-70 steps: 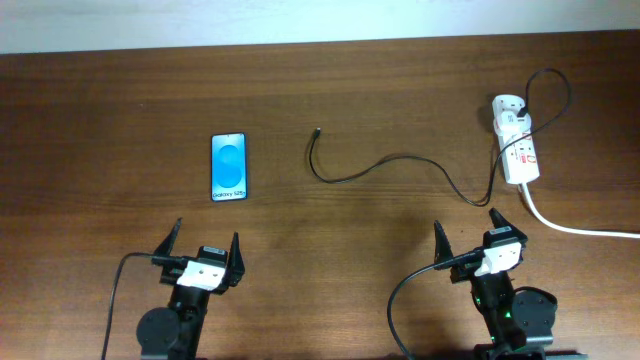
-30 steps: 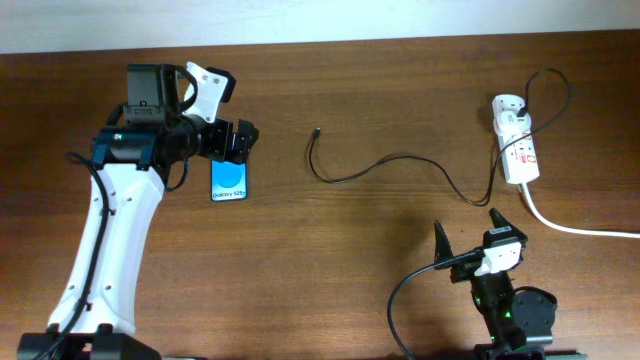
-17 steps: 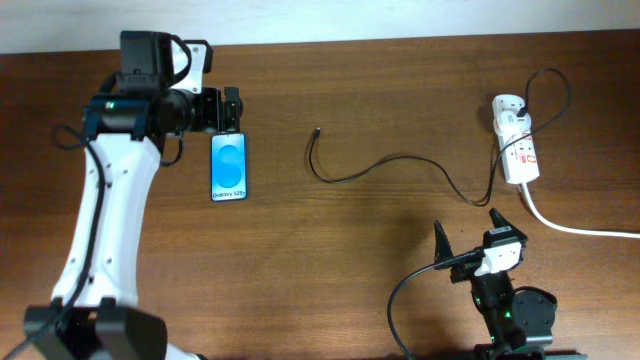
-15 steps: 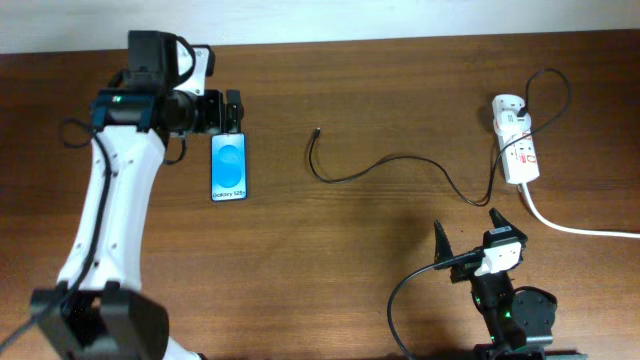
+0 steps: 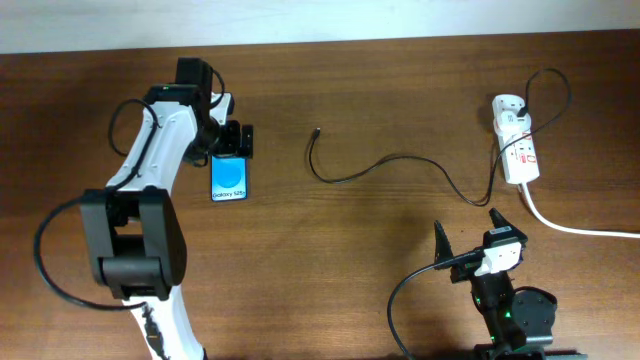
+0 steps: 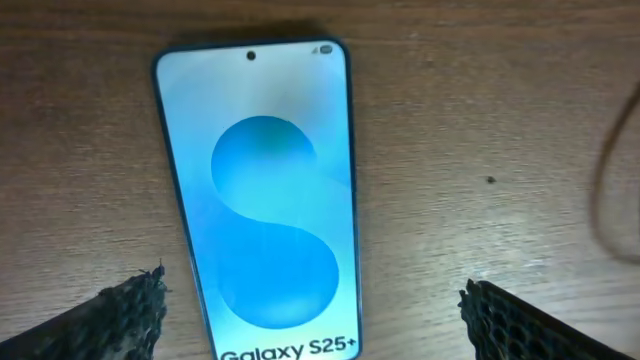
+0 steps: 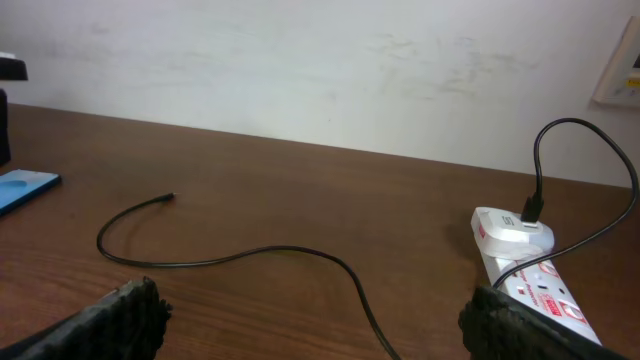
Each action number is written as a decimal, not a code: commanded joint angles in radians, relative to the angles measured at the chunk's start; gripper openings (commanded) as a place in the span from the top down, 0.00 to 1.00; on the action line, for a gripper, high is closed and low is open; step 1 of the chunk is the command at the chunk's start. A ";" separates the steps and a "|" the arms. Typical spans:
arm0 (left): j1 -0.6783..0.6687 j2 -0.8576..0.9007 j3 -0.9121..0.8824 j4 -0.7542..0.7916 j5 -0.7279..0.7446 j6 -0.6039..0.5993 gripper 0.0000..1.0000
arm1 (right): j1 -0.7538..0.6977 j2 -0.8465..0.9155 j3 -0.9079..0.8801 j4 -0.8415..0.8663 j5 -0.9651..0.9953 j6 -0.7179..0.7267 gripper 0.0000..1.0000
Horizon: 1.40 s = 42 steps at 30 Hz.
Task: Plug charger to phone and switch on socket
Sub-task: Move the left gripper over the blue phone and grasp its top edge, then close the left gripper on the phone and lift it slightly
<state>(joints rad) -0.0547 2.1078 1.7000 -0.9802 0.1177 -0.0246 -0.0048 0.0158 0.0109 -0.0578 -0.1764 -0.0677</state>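
the phone [image 5: 229,178] lies flat, screen up, on the left part of the brown wooden worktop [image 5: 400,250]. its blue display is lit, with "galaxy s25+" at the end nearer the robot. the left pincer [image 5: 232,141] hangs over the phone's far end. from the left wrist, the phone [image 6: 262,190] fills the middle of the view, and the left pincer [image 6: 312,300] is spread wide. its two dark fingertips [image 6: 130,305] show in the lower corners, one on each side of the phone and clear of its edges.

the charger [image 5: 390,162] trails in loose curves across the middle of the worktop. its small plug tip [image 5: 317,130] lies bare on the wood, well apart from the phone. its other end rises to a white adapter [image 5: 508,104] seated in the far end of the socket [image 5: 515,140], which lies at the right side. a thick white cord [image 5: 575,228] runs off from the socket's near end to the right edge.

the right pincer [image 5: 468,243] is held up near the front edge, its fingers spread and holding nothing. whether the socket's switch is on cannot be told.
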 commanded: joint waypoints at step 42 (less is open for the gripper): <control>-0.048 0.239 0.015 0.019 -0.093 -0.042 0.01 | 0.008 -0.006 -0.005 -0.006 0.005 -0.003 0.02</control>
<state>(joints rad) -0.0902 2.2669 1.7367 -0.9615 -0.0109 -0.0658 -0.0048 0.0158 0.0109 -0.0578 -0.1764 -0.0677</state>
